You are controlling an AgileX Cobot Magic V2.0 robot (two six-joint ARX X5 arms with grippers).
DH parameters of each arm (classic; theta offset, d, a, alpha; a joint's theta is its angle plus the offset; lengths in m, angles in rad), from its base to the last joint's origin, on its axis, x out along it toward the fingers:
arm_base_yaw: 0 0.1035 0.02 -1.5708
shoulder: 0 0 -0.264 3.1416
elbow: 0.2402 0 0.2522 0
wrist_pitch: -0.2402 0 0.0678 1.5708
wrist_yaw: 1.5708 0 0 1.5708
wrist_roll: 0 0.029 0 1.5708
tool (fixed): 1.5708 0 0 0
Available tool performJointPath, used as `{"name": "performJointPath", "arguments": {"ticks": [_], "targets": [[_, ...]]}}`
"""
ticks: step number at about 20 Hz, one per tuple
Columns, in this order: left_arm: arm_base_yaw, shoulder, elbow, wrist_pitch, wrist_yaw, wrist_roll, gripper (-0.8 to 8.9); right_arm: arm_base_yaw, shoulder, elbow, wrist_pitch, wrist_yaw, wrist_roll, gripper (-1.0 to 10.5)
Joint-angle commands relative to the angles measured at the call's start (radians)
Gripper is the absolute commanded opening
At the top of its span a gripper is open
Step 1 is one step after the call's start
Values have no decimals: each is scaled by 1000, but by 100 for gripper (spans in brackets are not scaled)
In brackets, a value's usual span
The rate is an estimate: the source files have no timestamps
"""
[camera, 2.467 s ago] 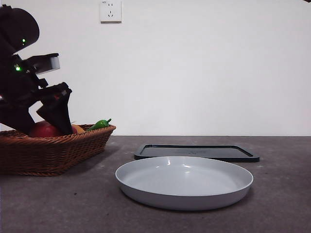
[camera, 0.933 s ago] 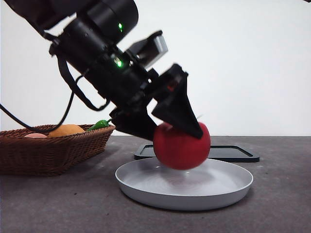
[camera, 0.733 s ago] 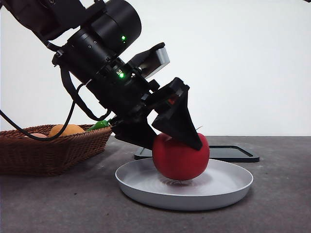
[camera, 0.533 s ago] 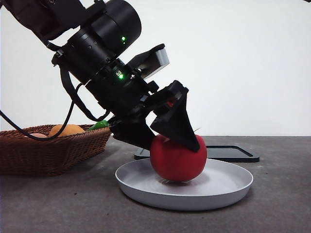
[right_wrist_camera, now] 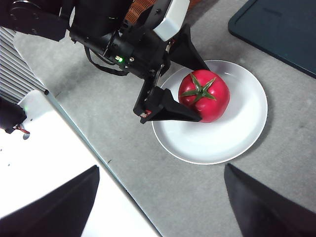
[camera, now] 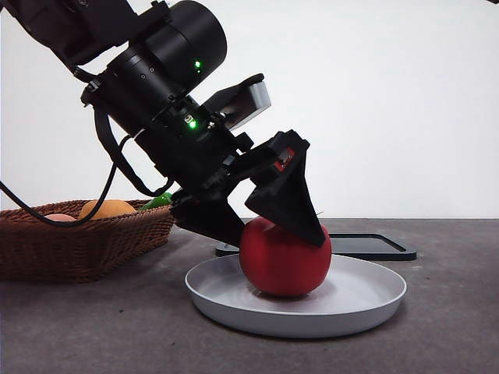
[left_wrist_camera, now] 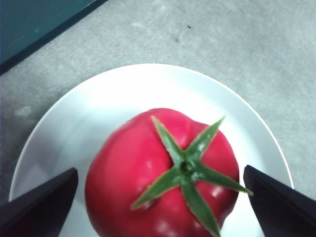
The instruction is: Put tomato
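The red tomato [camera: 284, 261] with a green calyx rests on the white plate [camera: 366, 292]. My left gripper [camera: 274, 234] is tilted down over it, with its jaws open on either side and a gap to each. In the left wrist view the tomato [left_wrist_camera: 158, 177] sits between the spread jaws on the plate [left_wrist_camera: 98, 98]. My right gripper [right_wrist_camera: 163, 207] is open and empty, high above the table. From there I see the tomato [right_wrist_camera: 204, 96], the plate [right_wrist_camera: 237, 133] and the left gripper [right_wrist_camera: 201, 93].
A wicker basket [camera: 78, 241] at the left holds an orange fruit [camera: 105, 209] and a green pepper [camera: 160, 200]. A dark flat tray [camera: 366, 245] lies behind the plate. The left arm hangs big and dark over the plate's left half.
The left arm brought the tomato from the basket, lowered it onto the plate, and its jaws have spread apart from it.
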Motion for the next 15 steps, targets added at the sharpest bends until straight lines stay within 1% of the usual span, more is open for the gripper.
{"name": "performJointPath", "arguments": {"ticks": [1, 6, 10, 15], "targets": [[-8, 8, 21, 8, 1, -38, 587, 6, 8, 18, 6, 0, -3, 401], [4, -85, 21, 10, 1, -37, 587, 6, 8, 18, 6, 0, -4, 401], [42, -202, 21, -17, 1, -37, 587, 6, 8, 18, 6, 0, -4, 401], [128, -412, 21, -174, 1, -37, 586, 6, 8, 18, 24, 0, -4, 401]]}}
